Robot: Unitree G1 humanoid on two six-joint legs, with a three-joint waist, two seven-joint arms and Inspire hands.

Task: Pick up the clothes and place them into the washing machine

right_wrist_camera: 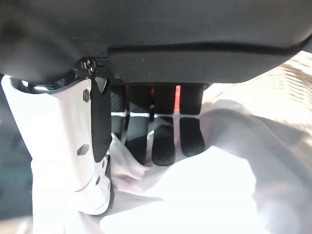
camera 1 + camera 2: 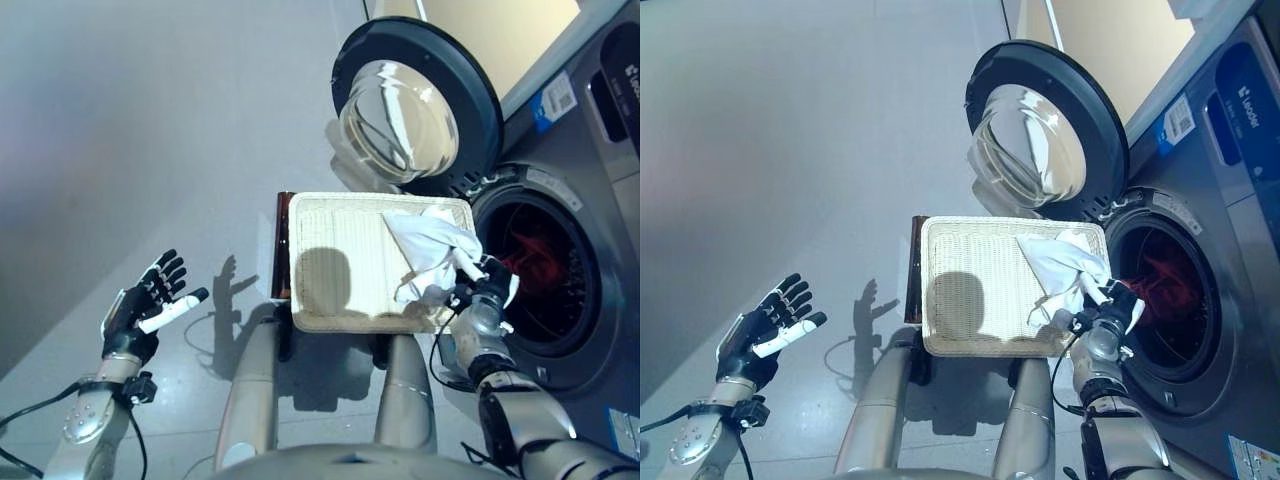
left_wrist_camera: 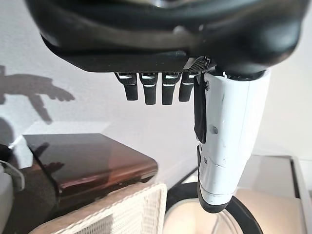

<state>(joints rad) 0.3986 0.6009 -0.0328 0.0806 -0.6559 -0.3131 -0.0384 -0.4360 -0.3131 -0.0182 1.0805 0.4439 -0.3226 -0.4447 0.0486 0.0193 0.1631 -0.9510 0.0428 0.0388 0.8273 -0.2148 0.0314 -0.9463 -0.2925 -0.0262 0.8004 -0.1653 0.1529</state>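
Nearest, at the lower left: left hand, raised over the grey floor, fingers straight and spread, white-covered thumb out, holding nothing. At the lower right: right hand, fingers and thumb curled into a white cloth at the near right corner of the basket (fabric bunched round the fingertips in the right wrist view). Just beyond: a shallow cream wicker basket, sitting on a dark brown stand whose edge shows along the basket's left side. White cloth lying in the basket's right half, partly draped over the right rim toward the machine. To the right, close beside the basket: grey front-loading washing machine, drum opening uncovered, something red already inside. Farthest: round door swung fully open above the basket, glass bowl facing outward, dark ring around it.
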